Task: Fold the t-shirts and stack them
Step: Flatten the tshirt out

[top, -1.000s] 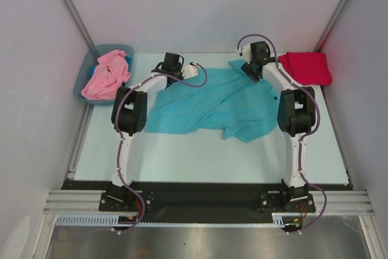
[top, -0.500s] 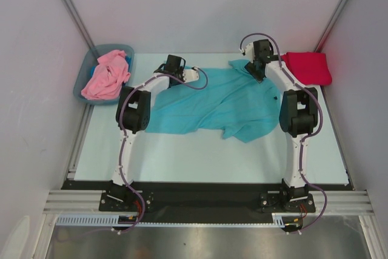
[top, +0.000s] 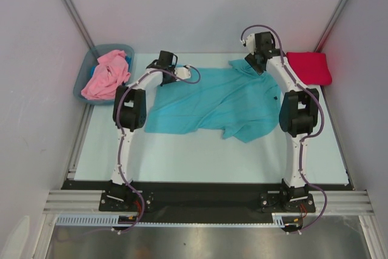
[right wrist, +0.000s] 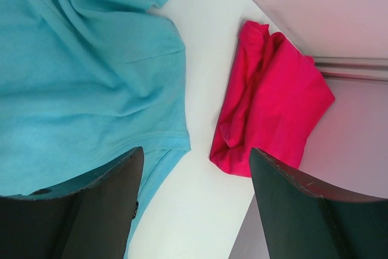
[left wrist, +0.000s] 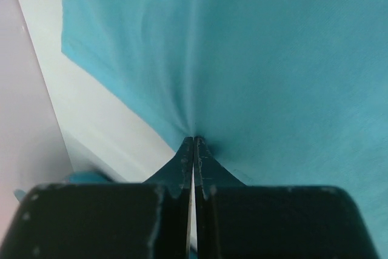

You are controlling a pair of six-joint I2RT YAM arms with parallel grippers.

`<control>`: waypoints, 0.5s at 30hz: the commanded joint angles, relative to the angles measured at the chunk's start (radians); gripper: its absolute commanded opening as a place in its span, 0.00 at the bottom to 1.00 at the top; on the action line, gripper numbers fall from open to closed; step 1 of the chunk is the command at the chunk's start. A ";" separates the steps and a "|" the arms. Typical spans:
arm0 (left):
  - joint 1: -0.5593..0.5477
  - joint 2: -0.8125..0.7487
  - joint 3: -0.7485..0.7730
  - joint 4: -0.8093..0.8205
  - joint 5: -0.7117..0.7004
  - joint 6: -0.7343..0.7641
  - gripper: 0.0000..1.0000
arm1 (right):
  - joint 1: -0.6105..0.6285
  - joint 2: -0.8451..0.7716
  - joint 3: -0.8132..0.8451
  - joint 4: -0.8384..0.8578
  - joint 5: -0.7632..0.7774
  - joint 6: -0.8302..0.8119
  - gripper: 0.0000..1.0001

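A teal t-shirt [top: 212, 101] lies spread across the middle of the table. My left gripper [top: 159, 65] is at the shirt's back left edge. In the left wrist view the left gripper [left wrist: 193, 142] is shut on the teal t-shirt [left wrist: 273, 59], and creases fan out from its tips. My right gripper [top: 259, 59] hangs open above the shirt's back right corner. In the right wrist view the right gripper [right wrist: 195, 150] holds nothing, with the teal t-shirt [right wrist: 85, 77] on its left and a folded crimson t-shirt [right wrist: 273, 107] on its right. A crumpled pink t-shirt [top: 106, 76] lies in the bin.
The grey-blue bin [top: 124, 50] stands at the back left corner, on the table top. The crimson t-shirt [top: 309, 67] lies at the back right, close to the side wall. Walls close in the table on three sides.
My left gripper has shifted left with the teal shirt's edge still pinched. My right gripper has drawn back and up from the shirt's back right corner.
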 commanded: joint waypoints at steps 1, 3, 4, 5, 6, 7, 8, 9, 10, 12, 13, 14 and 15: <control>0.065 0.016 0.021 -0.112 -0.031 0.009 0.00 | 0.011 0.023 0.049 -0.012 -0.001 0.015 0.77; 0.082 0.010 0.010 -0.120 -0.049 0.012 0.00 | 0.012 0.031 0.055 -0.013 -0.003 0.014 0.77; 0.086 0.009 0.005 -0.122 -0.055 0.011 0.00 | 0.012 0.034 0.059 -0.012 -0.003 0.015 0.77; 0.089 0.007 0.001 -0.122 -0.060 0.011 0.00 | 0.009 0.035 0.065 -0.013 -0.005 0.017 0.77; 0.095 0.004 -0.009 -0.122 -0.070 0.012 0.00 | 0.011 0.037 0.068 -0.015 -0.006 0.015 0.77; 0.098 0.004 -0.012 -0.125 -0.075 0.012 0.00 | 0.011 0.038 0.069 -0.013 -0.008 0.015 0.77; 0.102 0.004 -0.016 -0.125 -0.083 0.015 0.00 | 0.012 0.038 0.069 -0.013 -0.009 0.014 0.77; 0.105 0.006 -0.021 -0.125 -0.098 0.017 0.00 | 0.011 0.037 0.068 -0.012 -0.006 0.009 0.77; 0.106 0.013 -0.021 -0.128 -0.109 0.020 0.00 | 0.008 0.038 0.068 -0.012 -0.008 0.009 0.77; 0.109 0.016 -0.022 -0.131 -0.121 0.018 0.00 | 0.006 0.037 0.066 -0.010 -0.009 0.011 0.77; 0.111 0.015 -0.021 -0.129 -0.120 0.012 0.00 | 0.003 0.038 0.066 -0.009 -0.011 0.014 0.77; 0.111 0.010 -0.015 -0.129 -0.113 0.006 0.00 | 0.003 0.038 0.065 -0.010 -0.011 0.015 0.77; 0.114 0.006 0.008 -0.129 -0.104 -0.017 0.00 | 0.002 0.037 0.062 -0.010 -0.011 0.017 0.77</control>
